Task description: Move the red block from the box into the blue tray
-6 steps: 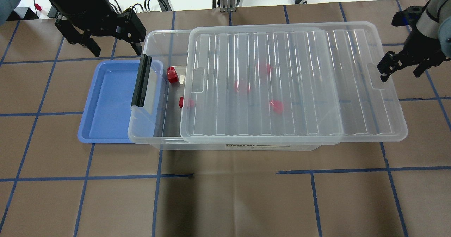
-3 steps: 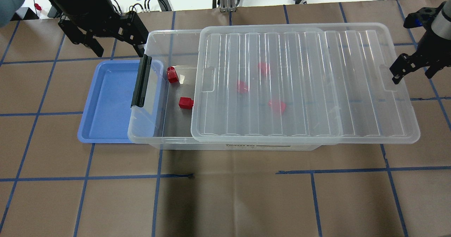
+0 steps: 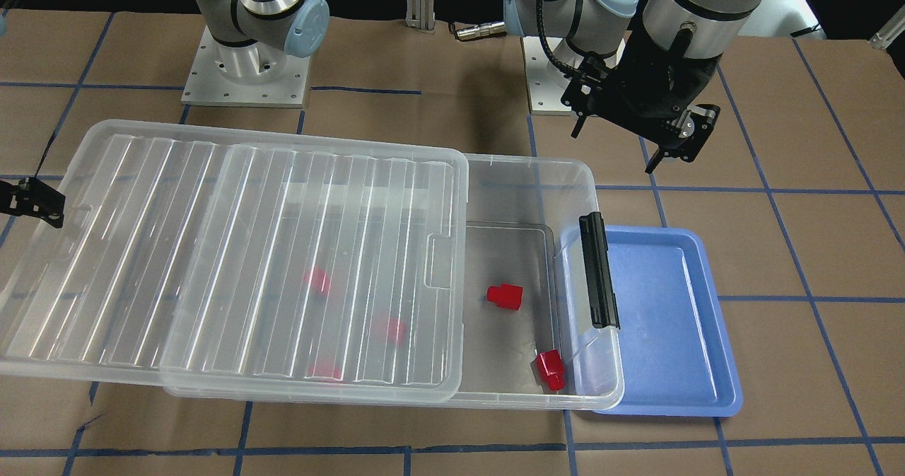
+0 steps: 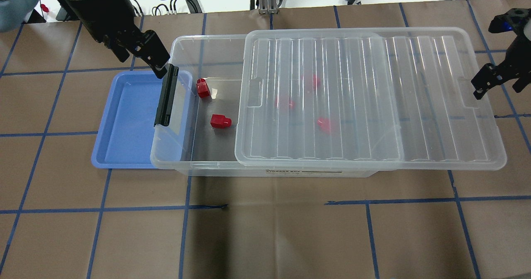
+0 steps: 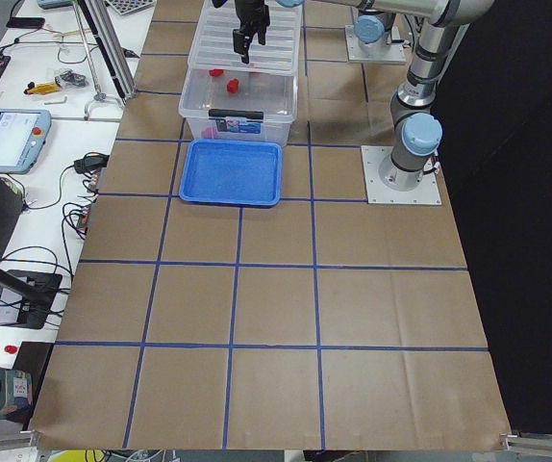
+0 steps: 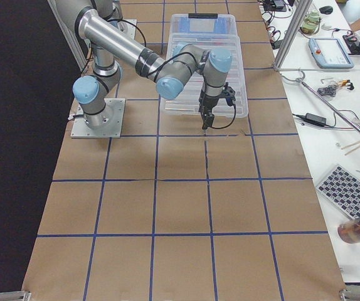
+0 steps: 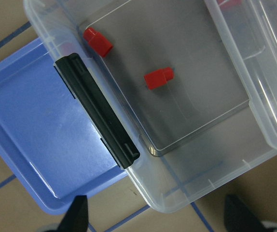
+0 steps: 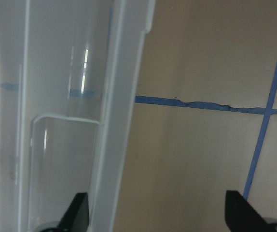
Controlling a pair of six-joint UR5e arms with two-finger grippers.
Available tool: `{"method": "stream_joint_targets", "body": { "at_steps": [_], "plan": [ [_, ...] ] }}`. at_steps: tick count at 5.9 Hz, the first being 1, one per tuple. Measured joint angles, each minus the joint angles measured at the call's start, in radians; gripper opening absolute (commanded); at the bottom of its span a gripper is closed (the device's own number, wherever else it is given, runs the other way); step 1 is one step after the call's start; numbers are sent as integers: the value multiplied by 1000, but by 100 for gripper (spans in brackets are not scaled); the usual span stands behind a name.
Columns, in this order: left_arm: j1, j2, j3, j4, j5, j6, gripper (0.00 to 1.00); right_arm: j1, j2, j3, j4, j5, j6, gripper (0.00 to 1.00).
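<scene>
Fingers of the left gripper (image 4: pixel 142 64) stood spread and empty at upper left, beside the box (image 4: pixel 186 42). The right gripper (image 4: pixel 497 86) gaped too, at the right edge of the lid (image 4: pixel 373 96).

The box (image 4: pixel 182 146), a clear shallow bin, stands just beside the left gripper (image 4: pixel 140 60), its black latch bar (image 4: pixel 166 95) closest to the fingers; its ribbed lid (image 4: pixel 369 100) sits shifted toward the right gripper (image 4: pixel 495 82), so the latch end is uncovered; there one red block (image 4: pixel 220 121) lies on its side, a second red block (image 4: pixel 202 88) near the wall; three more show blurred under the lid; the blue tray (image 4: pixel 124 117) lies flat beside the left gripper, one side under the box's rim.
</scene>
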Motion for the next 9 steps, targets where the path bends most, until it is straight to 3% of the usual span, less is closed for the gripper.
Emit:
{"method": "stream_joint_targets", "body": {
  "at_steps": [3, 5, 8, 9],
  "plan": [
    [-2, -32, -24, 20, 7, 454, 97, 2, -5, -60, 8, -2, 4, 100],
    [-16, -39, -109, 174, 3, 659, 97, 39, -27, -188, 83, 9, 45, 100],
    [-86, -62, -318, 518, 3, 791, 97, 292, -94, -241, 178, 13, 404, 100],
    [-98, -102, -348, 574, 1, 794, 98, 386, -98, -265, 228, 30, 533, 100]
  ]
}}
